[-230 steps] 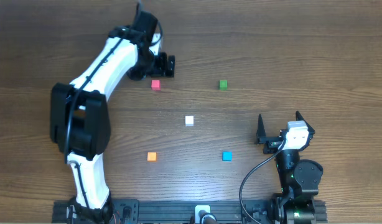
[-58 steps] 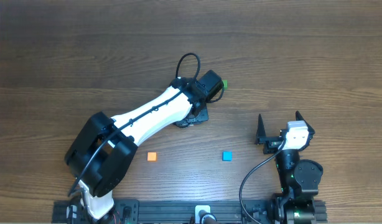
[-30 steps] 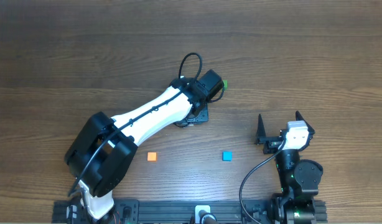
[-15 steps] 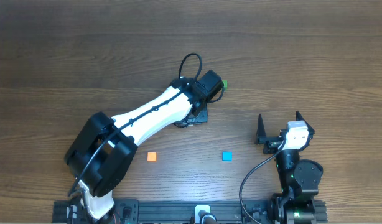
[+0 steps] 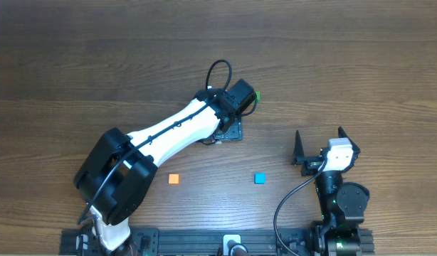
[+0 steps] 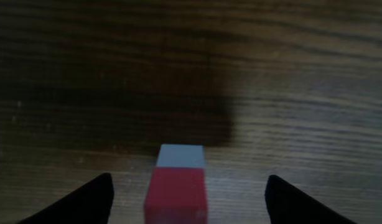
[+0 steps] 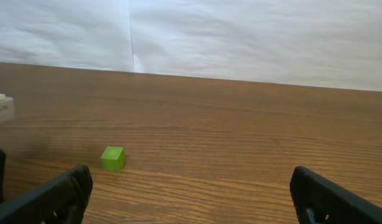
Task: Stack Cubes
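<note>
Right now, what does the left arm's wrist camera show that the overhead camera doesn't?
Left wrist view: a red cube touching a white cube, apparently stacked, between the fingers of the open left claw. Overhead view: the orange cube, the blue cube, a sliver of the green cube and the right claw. Both: the wooden table.
</note>
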Controlling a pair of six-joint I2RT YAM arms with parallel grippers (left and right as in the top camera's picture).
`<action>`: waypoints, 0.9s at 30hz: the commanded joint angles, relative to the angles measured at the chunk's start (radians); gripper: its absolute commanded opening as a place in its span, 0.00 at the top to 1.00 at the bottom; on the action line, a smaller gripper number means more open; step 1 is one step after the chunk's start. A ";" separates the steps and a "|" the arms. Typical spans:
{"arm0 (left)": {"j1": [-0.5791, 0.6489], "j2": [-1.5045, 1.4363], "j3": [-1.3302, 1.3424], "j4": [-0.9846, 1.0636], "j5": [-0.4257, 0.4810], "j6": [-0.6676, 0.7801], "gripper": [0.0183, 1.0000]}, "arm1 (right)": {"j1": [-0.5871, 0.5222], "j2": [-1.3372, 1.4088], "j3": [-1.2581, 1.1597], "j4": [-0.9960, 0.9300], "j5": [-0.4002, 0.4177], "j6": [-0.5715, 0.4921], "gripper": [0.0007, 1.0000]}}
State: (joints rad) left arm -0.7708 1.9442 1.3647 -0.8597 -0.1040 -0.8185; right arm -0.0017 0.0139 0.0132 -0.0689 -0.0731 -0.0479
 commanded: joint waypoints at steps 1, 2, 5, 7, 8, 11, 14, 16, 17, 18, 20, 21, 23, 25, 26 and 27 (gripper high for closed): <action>0.006 -0.049 -0.005 0.018 0.002 0.005 0.19 | 0.005 -0.007 -0.008 0.002 -0.005 0.010 0.01; 0.006 -0.073 -0.005 0.015 0.002 0.013 0.17 | 0.005 -0.007 -0.008 0.001 -0.005 0.010 0.01; 0.006 -0.158 -0.005 0.008 0.002 0.049 0.06 | 0.005 -0.007 -0.008 0.001 -0.005 0.010 0.01; 0.006 -0.224 -0.005 -0.021 0.001 0.058 0.00 | 0.005 -0.007 -0.008 0.001 -0.005 0.010 0.01; 0.006 -0.254 -0.005 -0.045 0.001 0.061 0.00 | 0.005 -0.007 -0.008 0.001 -0.005 0.010 0.01; 0.004 -0.329 -0.005 -0.139 0.002 0.059 0.00 | 0.005 -0.007 -0.008 0.001 -0.005 0.010 0.01; -0.013 -0.377 -0.008 -0.241 0.001 0.055 0.00 | 0.005 -0.007 -0.008 0.002 -0.005 0.010 0.01; -0.028 -0.400 -0.026 -0.292 -0.007 0.056 0.00 | 0.005 -0.007 -0.008 0.001 -0.005 0.010 0.01; -0.035 -0.411 -0.043 -0.304 -0.019 0.056 0.00 | 0.005 -0.007 -0.008 0.001 -0.005 0.010 0.01; -0.042 -0.424 -0.068 -0.304 -0.031 0.055 0.00 | 0.005 -0.007 -0.008 0.001 -0.005 0.010 0.01; -0.045 -0.452 -0.134 -0.285 -0.044 0.055 0.00 | 0.005 -0.007 -0.008 0.002 -0.005 0.010 0.01; -0.045 -0.468 -0.173 -0.267 -0.043 0.052 0.00 | 0.005 -0.007 -0.008 0.002 -0.005 0.010 0.01; -0.045 -0.505 -0.259 -0.214 -0.041 0.036 0.00 | 0.005 -0.007 -0.008 0.002 -0.005 0.010 0.01; -0.045 -0.544 -0.345 -0.154 -0.030 0.013 0.00 | 0.005 -0.007 -0.008 0.001 -0.005 0.010 0.01; -0.044 -0.568 -0.394 -0.118 -0.015 0.010 0.00 | 0.005 -0.007 -0.008 0.001 -0.005 0.010 0.01; -0.042 -0.586 -0.426 -0.095 -0.006 0.004 0.00 | 0.005 -0.007 -0.008 0.001 -0.005 0.010 0.01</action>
State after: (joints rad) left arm -0.8162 1.4250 1.0218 -0.9890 -0.1223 -0.7876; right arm -0.0017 0.0139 0.0132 -0.0689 -0.0727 -0.0479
